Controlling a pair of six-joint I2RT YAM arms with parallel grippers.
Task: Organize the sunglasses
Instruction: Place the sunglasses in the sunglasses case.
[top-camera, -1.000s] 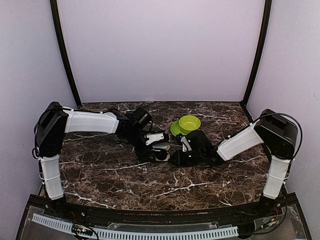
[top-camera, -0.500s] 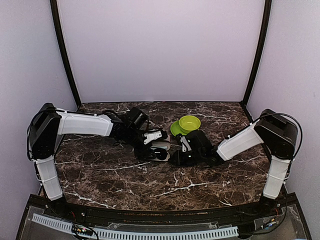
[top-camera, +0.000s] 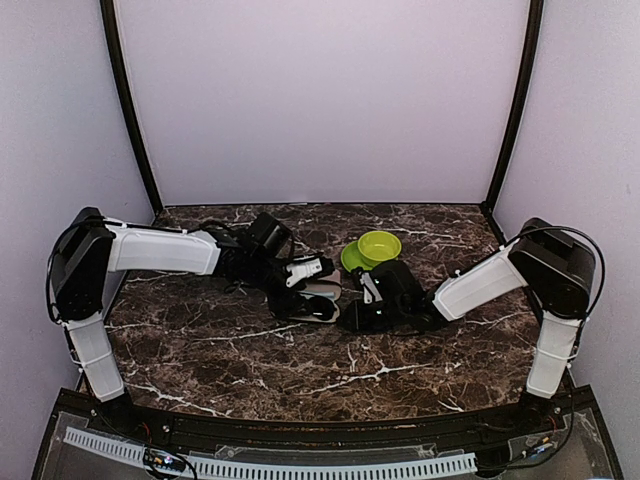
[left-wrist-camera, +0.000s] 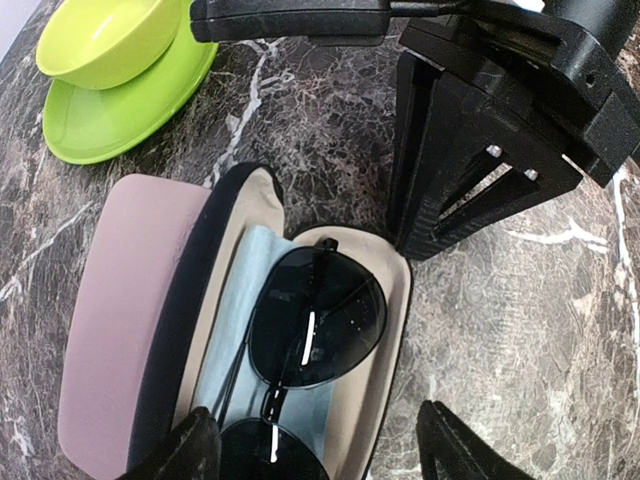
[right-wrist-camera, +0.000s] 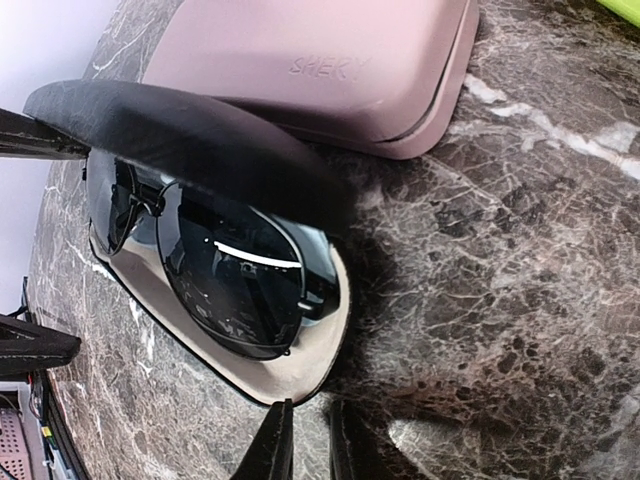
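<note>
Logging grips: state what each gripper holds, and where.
Nothing: left gripper open over black sunglasses in their case; right gripper nearly shut beside case rim, empty.

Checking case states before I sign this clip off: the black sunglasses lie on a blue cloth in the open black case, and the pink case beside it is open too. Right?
Not quite. The pink case is shut, lid down on its base, as the right wrist view shows. The rest holds: the black sunglasses lie on a blue cloth in the open black case.
</note>
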